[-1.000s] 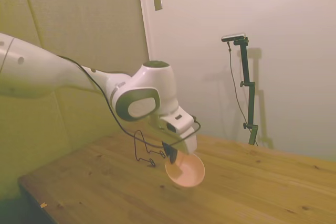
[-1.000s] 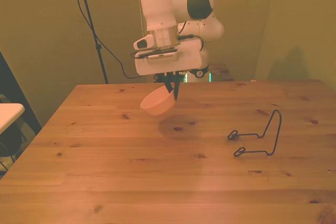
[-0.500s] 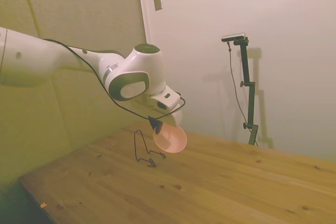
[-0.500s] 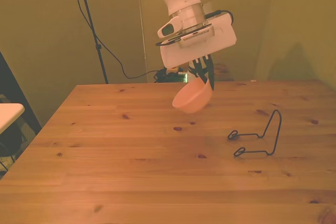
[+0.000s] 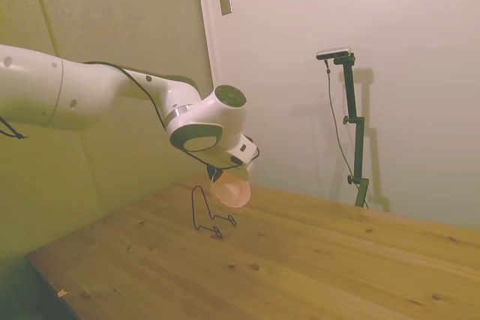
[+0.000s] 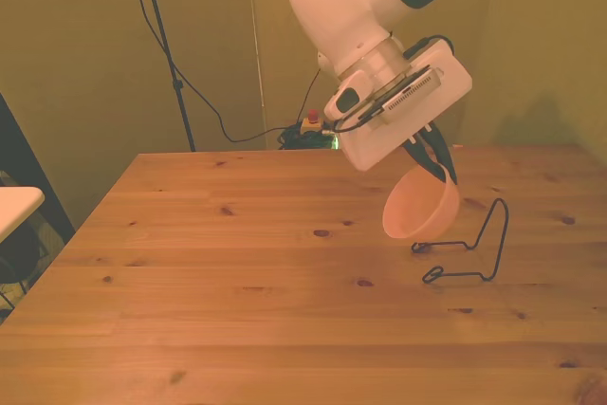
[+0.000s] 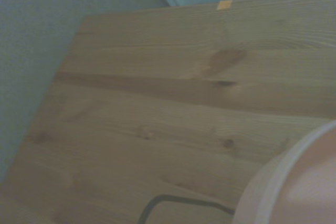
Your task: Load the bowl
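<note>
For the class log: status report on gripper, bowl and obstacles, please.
Gripper shut on bowl, held tilted above table. Wire rack just beside it. Nothing between.

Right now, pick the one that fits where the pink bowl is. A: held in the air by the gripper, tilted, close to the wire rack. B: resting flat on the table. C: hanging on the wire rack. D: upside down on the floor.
A: the bowl hangs tilted from the gripper, above the table beside the wire rack.

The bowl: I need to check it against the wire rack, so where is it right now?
The bowl hangs tilted in the gripper, above the table, just over the wire rack on the front view's right.
</note>
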Controlling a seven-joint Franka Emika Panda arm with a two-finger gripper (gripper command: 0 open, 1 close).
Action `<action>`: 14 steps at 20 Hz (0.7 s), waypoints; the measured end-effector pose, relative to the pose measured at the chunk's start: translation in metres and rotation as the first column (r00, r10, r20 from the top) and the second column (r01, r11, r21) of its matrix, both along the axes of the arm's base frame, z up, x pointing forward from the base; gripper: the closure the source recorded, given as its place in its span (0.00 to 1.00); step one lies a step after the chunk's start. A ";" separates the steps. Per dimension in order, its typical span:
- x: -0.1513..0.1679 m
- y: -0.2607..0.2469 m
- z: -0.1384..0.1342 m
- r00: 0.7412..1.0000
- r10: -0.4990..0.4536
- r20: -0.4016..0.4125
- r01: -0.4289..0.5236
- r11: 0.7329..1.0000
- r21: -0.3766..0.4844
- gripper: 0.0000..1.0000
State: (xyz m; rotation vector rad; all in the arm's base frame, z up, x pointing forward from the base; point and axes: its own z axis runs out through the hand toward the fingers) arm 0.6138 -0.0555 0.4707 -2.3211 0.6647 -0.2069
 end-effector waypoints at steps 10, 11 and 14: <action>-0.001 0.024 -0.026 0.998 0.058 0.026 -0.060 0.994 0.092 1.00; -0.003 0.026 -0.028 0.997 0.070 0.030 -0.073 0.992 0.099 1.00; -0.013 0.038 -0.026 0.994 0.099 0.036 -0.102 0.990 0.098 1.00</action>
